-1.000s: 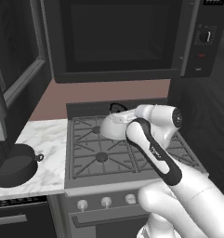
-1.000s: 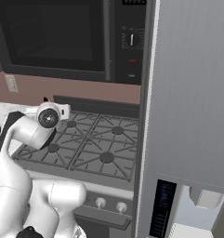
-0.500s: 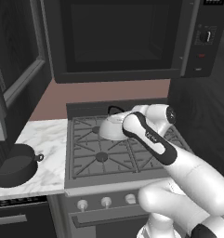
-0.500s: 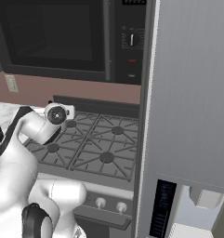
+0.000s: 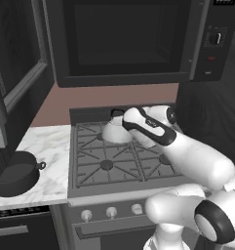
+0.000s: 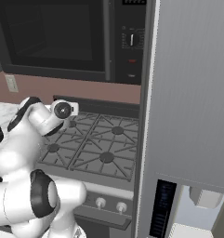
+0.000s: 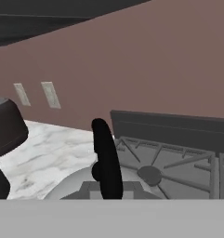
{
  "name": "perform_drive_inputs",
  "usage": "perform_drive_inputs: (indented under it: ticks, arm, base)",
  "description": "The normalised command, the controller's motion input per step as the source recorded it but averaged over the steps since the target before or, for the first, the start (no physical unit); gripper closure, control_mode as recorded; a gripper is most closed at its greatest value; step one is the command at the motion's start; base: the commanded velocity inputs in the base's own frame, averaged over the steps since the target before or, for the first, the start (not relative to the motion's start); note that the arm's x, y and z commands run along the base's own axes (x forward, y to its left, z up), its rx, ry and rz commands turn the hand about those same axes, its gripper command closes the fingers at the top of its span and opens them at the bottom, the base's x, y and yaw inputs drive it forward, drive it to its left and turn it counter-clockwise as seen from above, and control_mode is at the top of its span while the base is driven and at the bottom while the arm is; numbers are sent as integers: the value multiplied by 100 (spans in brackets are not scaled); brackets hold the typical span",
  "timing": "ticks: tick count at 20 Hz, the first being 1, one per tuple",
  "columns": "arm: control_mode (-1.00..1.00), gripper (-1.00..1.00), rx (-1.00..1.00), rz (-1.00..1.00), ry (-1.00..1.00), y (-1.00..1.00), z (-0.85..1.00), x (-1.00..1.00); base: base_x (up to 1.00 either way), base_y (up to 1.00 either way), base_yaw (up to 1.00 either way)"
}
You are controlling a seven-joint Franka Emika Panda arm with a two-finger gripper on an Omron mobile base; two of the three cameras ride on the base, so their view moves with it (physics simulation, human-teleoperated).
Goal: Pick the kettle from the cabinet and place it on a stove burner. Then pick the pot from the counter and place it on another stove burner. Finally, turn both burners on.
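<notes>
At the left edge of the left base view we see the dark cabinet (image 5: 21, 73) hanging over the white marble counter (image 5: 48, 146). The pot (image 5: 14, 173) sits near the counter's front left corner, well apart from the stove. To the right of the counter lies the gas cooktop, its grey grates (image 5: 114, 161) covering the burners (image 5: 107, 164), with silver knobs (image 5: 111, 211) along its front edge. A black microwave (image 5: 133, 39) hangs above the cooktop against a brown back wall (image 5: 114, 95). In the right base view a tall grey refrigerator (image 6: 187, 93) stands at the cooktop's right edge.

The kettle (image 5: 116, 132) is over the back left burner of the cooktop; we cannot tell whether its base touches the grate. The gripper (image 5: 123, 122) is clenched on the kettle's thin black handle (image 7: 106, 160), which in the hand view rises above the shiny dome.
</notes>
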Motion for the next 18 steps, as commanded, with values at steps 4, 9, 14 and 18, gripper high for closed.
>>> perform_drive_inputs:
  ticks: [4,9,14,18]
  arm:
    - [-100,100,0,0,0,0,-17,47]
    - [-100,100,0,0,0,0,-21,42]
    - [-100,100,0,0,-3,1,-25,33]
    - [-100,100,-1,0,-8,0,-26,28]
  base:
    - [0,0,0]
    - [0,0,0]
    - [0,0,0]
    - [0,0,0]
